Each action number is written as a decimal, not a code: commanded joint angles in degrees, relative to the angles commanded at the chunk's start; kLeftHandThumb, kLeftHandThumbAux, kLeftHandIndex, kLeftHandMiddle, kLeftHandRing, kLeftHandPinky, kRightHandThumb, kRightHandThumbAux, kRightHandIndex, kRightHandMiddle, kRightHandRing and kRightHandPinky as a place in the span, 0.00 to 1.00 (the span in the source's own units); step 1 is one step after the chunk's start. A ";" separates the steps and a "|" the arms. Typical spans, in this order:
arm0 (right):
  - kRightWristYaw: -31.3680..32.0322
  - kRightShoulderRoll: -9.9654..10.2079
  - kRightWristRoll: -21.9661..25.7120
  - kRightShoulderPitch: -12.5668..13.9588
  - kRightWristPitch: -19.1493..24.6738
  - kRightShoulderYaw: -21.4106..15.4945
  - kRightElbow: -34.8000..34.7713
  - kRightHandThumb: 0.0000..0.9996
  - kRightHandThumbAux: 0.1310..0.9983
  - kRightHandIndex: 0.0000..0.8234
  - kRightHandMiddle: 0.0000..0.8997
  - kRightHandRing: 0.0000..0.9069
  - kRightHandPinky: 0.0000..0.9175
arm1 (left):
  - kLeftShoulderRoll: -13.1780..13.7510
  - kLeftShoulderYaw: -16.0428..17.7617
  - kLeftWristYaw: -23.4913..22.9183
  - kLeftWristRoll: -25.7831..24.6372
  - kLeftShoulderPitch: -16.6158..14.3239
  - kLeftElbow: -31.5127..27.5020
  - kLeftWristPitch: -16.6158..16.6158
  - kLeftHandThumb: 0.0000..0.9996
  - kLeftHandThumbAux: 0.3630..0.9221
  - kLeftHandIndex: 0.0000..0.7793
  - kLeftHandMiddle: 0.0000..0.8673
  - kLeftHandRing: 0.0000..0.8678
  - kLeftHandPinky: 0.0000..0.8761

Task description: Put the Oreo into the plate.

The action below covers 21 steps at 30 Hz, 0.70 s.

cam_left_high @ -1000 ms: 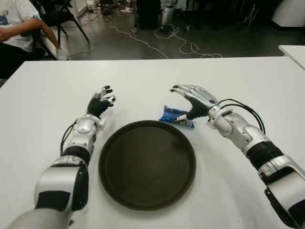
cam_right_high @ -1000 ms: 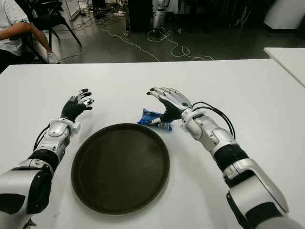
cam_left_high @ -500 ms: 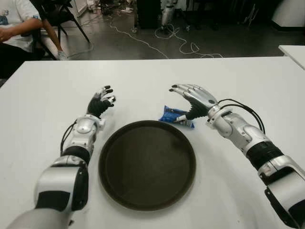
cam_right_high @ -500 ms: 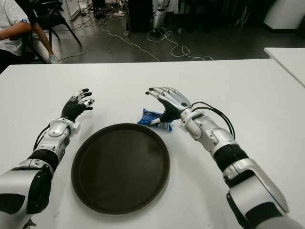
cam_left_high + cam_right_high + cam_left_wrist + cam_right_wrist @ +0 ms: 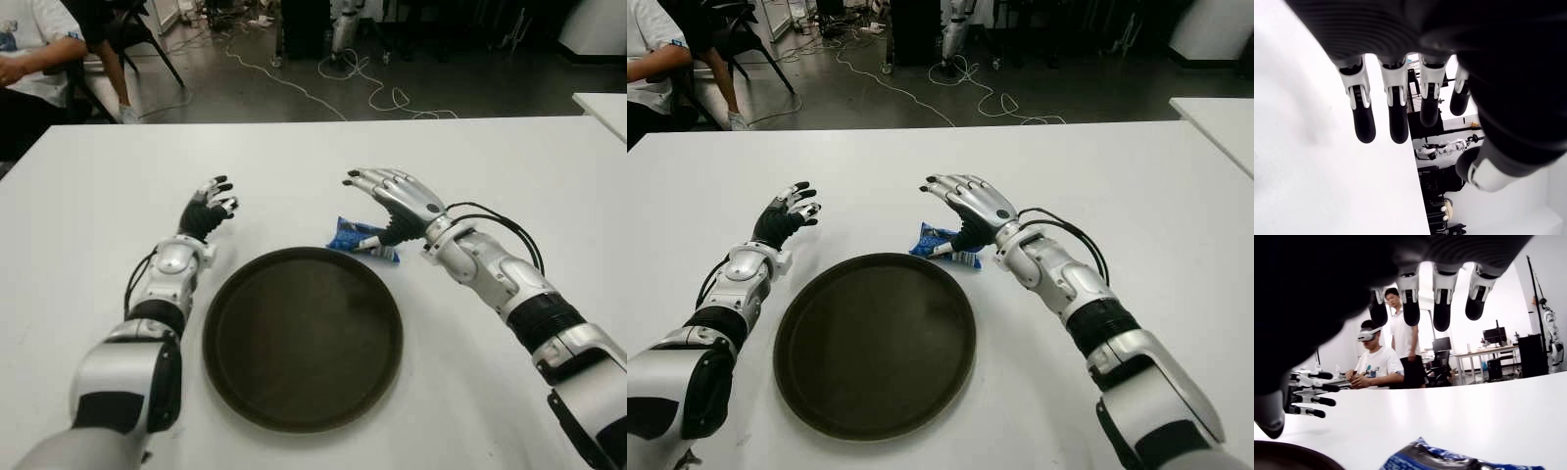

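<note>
Seated person (image 5: 29, 59): far left, beyond the table's far left corner, on a chair; in the right wrist view two people show there, one seated, one standing.

Left hand (image 5: 208, 211): left of the plate's far-left rim, on the far side of it, apart from it. Fingers (image 5: 1363, 117) loosely extended and spread; nothing held. Open table on its left, out to the left edge.

Table (image 5: 118, 166): white, plain top. Far edge runs straight across the scene; broad bare stretches along the far side and to both sides of the arms.

Plate (image 5: 235, 382): dark, round, shallow-rimmed, in the middle of the table's near half, between the two forearms. Inside holds nothing.

Oreo (image 5: 359, 240): blue packet lying flat on the table, just beyond the plate's far-right rim, outside the plate. Whether it touches the rim cannot be told.

Right hand (image 5: 397, 201): over the right end of the packet, palm down, fingers (image 5: 1442, 316) stretched out above it and pointing left. Thumb low beside the packet; not closed round it. Nothing gripped.

Second table (image 5: 602, 103): white corner at the far right edge, only a thin dark seam between it and the main table.

Floor (image 5: 294, 93): dark, beyond the far edge, with light cables (image 5: 377, 93) trailing across it and dark furniture behind.
</note>
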 joint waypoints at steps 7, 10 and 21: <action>0.49 -0.07 -0.26 0.33 1.59 -0.03 -0.79 0.00 0.47 0.07 0.12 0.12 0.13 | 0.05 -0.10 0.09 0.15 0.10 -0.02 -0.26 0.25 0.55 0.07 0.17 0.22 0.30; 1.51 -0.04 -0.32 0.69 3.70 -0.12 -1.79 0.00 0.47 0.07 0.12 0.12 0.15 | 0.08 -0.14 0.02 0.19 0.13 -0.04 -0.38 0.24 0.54 0.07 0.17 0.22 0.30; 11.39 -0.21 -3.60 6.76 19.83 -1.06 -20.50 0.00 0.53 0.07 0.11 0.12 0.13 | 0.14 -0.31 -0.22 0.31 0.16 -0.06 -0.62 0.22 0.58 0.07 0.16 0.21 0.28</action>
